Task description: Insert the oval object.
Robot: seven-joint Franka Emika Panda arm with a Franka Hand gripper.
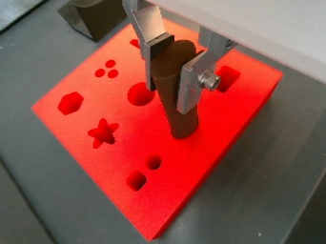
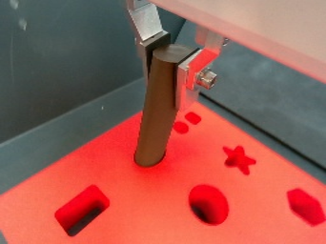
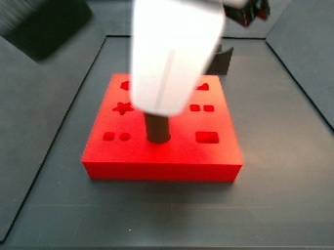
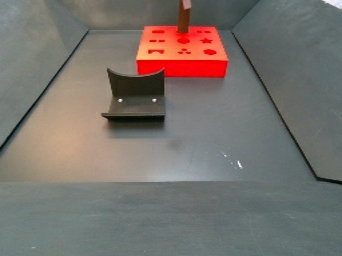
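Silver fingers point(image 1: 192, 86) with dark pads fill the upper middle of both wrist views, and the gripper point(image 1: 173, 67) point(image 2: 173, 59) is pinching the top of the peg point(image 1: 176, 100) point(image 2: 158, 110) between them. That dark brown oval peg stands upright, its lower end on or in the red block point(image 1: 192, 181) point(image 2: 261, 181); whether it sits in a hole or merely on the surface cannot be told. Around it in a wrist view the block shows a star hole point(image 1: 102, 132), a hexagon hole point(image 1: 69, 103) and a round hole point(image 1: 139, 92) just beside the peg. In a side view the white arm point(image 3: 170, 54) covers the upper centre of the frame and hides the gripper, with the peg point(image 3: 159, 127) showing below it near the block's middle point(image 3: 163, 166). In a side view from farther off, the block point(image 4: 207, 66) lies at the top centre of the frame on the dark grey floor point(image 4: 174, 150), the peg point(image 4: 185, 17) rising from its far part, the gripper cut off by the frame edge. Close to the block, left of centre, stands the dark fixture point(image 4: 134, 95). A small dark grey block point(image 1: 95, 17) sits beyond the red block's corner, upper left in a wrist view.
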